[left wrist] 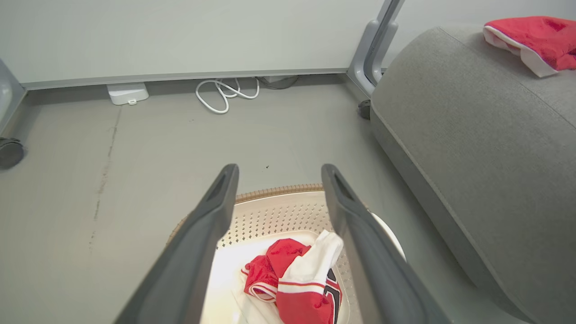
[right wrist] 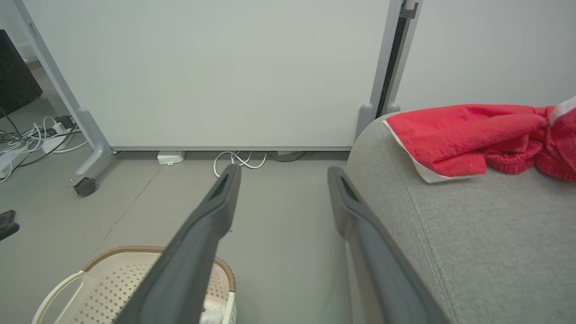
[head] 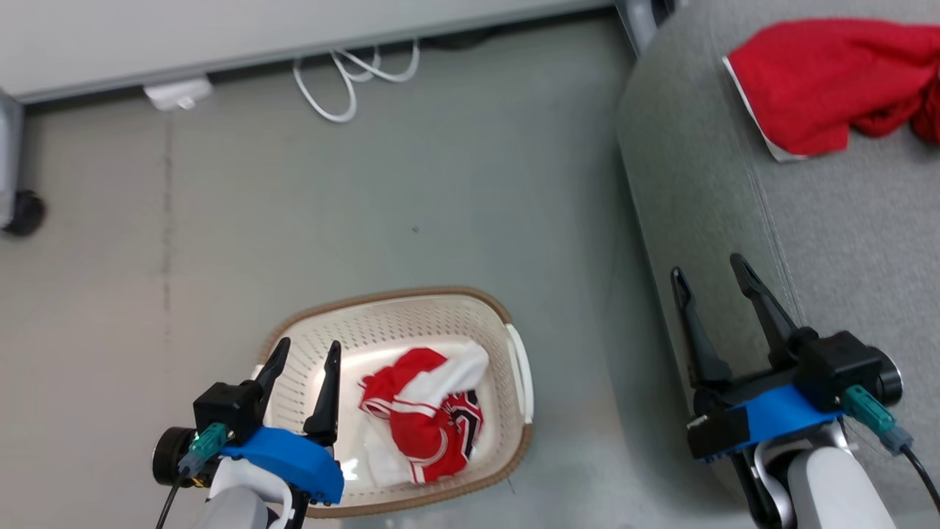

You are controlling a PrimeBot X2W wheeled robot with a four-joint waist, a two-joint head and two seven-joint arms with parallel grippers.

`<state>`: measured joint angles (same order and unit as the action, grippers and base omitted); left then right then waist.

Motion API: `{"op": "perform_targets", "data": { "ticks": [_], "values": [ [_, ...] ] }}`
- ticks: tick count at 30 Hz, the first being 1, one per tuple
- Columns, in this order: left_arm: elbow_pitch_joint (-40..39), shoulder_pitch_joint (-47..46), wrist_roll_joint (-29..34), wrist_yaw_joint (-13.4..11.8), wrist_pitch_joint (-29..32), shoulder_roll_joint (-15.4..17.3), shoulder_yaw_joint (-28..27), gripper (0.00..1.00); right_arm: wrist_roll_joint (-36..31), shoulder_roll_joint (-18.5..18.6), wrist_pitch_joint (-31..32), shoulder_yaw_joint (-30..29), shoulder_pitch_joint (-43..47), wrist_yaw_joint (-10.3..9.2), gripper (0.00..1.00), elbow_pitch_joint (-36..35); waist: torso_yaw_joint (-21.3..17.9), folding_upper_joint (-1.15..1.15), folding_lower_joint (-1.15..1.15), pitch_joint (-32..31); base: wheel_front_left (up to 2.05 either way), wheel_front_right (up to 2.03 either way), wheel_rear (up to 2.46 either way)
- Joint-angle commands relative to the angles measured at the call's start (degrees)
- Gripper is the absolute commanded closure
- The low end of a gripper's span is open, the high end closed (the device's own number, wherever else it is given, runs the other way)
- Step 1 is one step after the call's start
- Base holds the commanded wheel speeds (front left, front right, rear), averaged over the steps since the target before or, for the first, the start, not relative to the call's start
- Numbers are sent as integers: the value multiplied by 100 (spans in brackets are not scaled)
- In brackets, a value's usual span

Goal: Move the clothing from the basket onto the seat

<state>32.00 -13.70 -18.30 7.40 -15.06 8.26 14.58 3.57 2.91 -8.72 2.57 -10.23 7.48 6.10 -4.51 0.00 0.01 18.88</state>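
Note:
The cream basket [head: 514,353] [left wrist: 288,202] [right wrist: 108,279] with its brown rim stands on the floor. In it lies the red garment with white panels and stripes [head: 422,419] [left wrist: 297,283]. The plain red garment with white edging [head: 822,81] [left wrist: 535,38] [right wrist: 454,135] rests on the grey seat [head: 808,220] [left wrist: 472,135] [right wrist: 486,243]. My left gripper [head: 308,353] [left wrist: 279,173] hovers open over the basket's left side, empty. My right gripper [head: 709,268] [right wrist: 284,173] is open and empty above the seat's front edge.
A white cable [head: 352,77] [left wrist: 222,92] [right wrist: 238,159] and a white power block [head: 178,94] [left wrist: 127,93] lie by the wall. A caster wheel [head: 23,213] [right wrist: 84,186] of a grey frame stands at the left. Bare floor separates basket and seat.

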Motion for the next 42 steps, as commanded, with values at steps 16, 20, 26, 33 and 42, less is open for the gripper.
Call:
{"op": "perform_targets", "data": {
  "ticks": [16, 20, 26, 33, 42],
  "values": [
    [1762, -1334, -670, 9, 196, 412, 1475, 0, 351, -4, -397, 401, -692, 3, 0, 13, -1142, 0, -1, 1741, 0, 0, 0],
    [2007, -1590, -804, 9, 318, 502, 1731, 0, 429, -5, -465, 451, -783, 3, 0, 6, -1273, 0, -1, 2050, 0, 0, 0],
    [2244, -1869, -985, 9, 525, 664, 2043, 0, 537, -4, -552, 578, -908, 3, 0, 49, -1420, 0, -1, 2335, 0, 0, 0],
    [2610, -2216, -1010, 9, 794, 851, 2356, 0, 676, -4, -622, 688, -1056, 3, 0, 72, -1559, 0, -1, 2596, 0, 0, 0],
    [3183, -2543, -886, -303, 1048, 913, 2462, 0, 783, -4, -655, 884, -1173, 2, 0, 45, -1807, 0, -1, 2873, 0, 0, 0]
  ]
}}
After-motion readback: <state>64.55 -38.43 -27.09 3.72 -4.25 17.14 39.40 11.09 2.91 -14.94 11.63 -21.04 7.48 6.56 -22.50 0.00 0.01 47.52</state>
